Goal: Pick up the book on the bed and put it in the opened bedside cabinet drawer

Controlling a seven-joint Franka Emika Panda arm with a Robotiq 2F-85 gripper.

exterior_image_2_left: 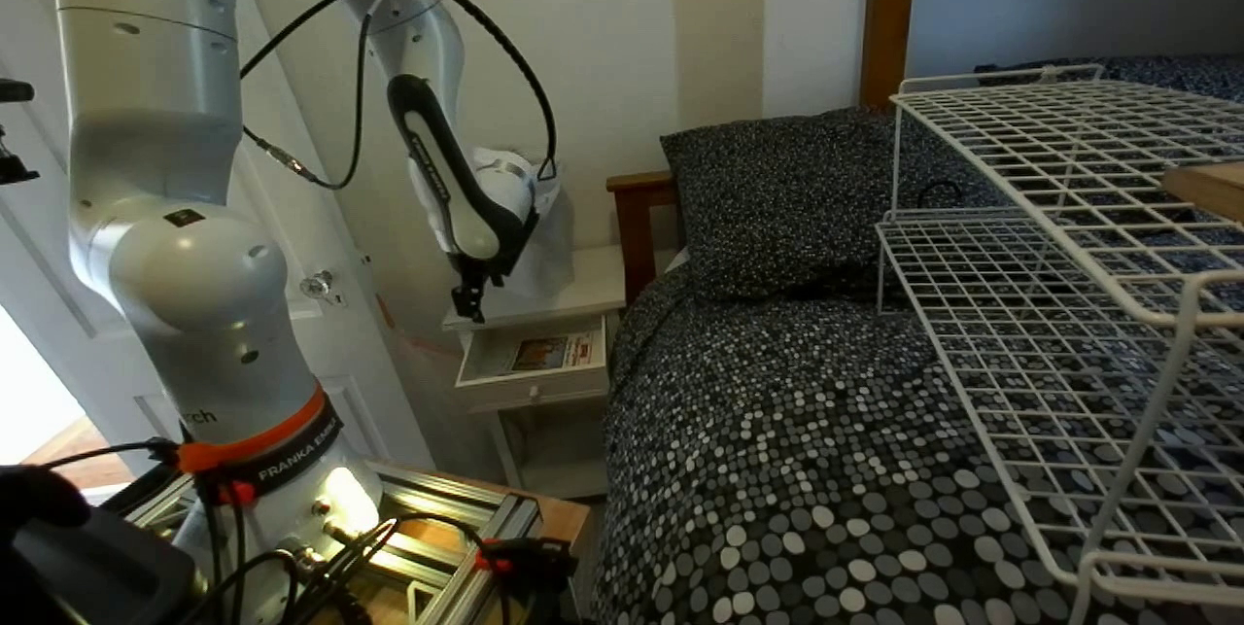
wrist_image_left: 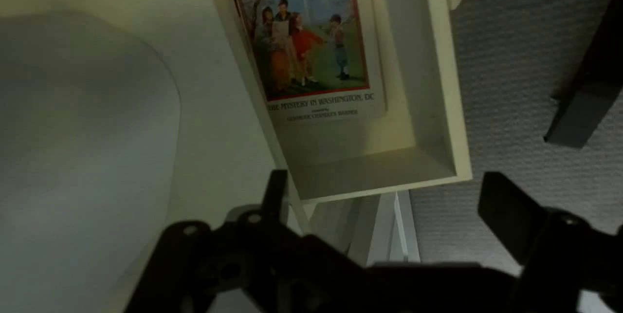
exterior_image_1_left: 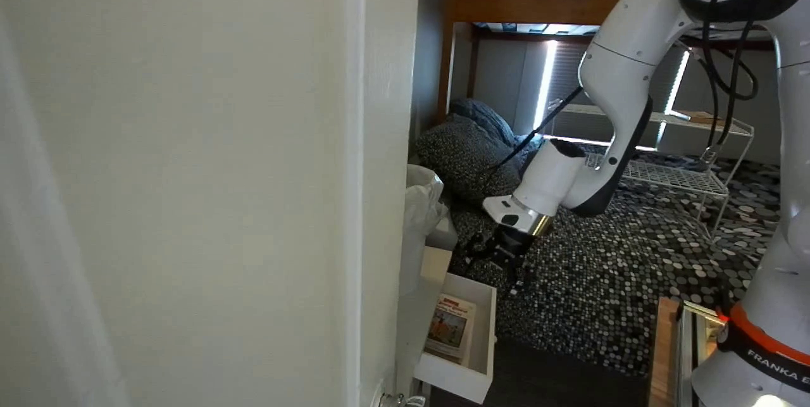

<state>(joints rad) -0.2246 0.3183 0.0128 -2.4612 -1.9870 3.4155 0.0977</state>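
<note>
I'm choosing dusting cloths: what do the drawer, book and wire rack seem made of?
Drawer: probably painted wood or board, dull finish; its coat looks even and opaque.
Book: paper, likely card-covered; printed picture and lettering; gloss unclear.
Wire rack: probably metal, smooth white coating; slim rods form a grid.

The pale book (wrist_image_left: 311,43) lies face-up inside the pulled-out drawer (wrist_image_left: 336,142).

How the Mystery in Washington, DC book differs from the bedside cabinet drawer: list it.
The Mystery in Washington, DC book has a colourful illustrated cover; the bedside cabinet drawer is plain and pale. The book is flat; the drawer is a box with raised walls. The book is smaller, lying inside the drawer with room to spare. Both are rectangular.
</note>
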